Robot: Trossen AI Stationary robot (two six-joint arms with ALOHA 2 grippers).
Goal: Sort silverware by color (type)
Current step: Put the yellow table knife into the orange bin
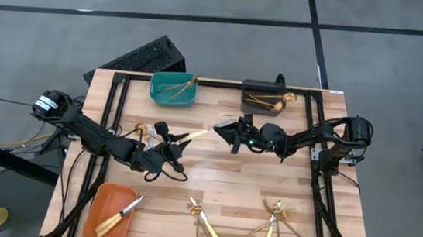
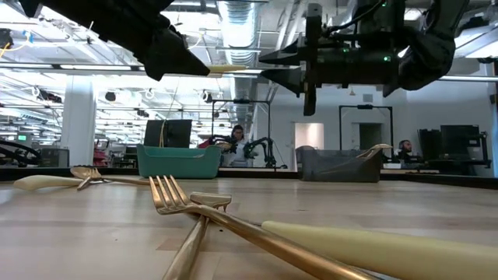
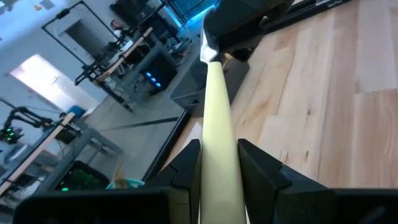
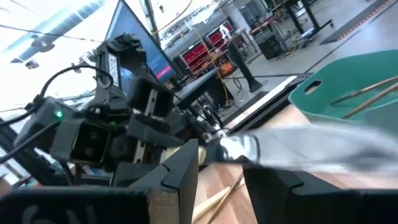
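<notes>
A knife [image 1: 202, 134], cream handle and silver blade, was held above mid-tabletop [image 1: 267, 186] between both arms. The left gripper [image 1: 180, 140] was clamped on its handle; the right gripper [image 1: 223, 129] was partly closed around its blade.
</notes>
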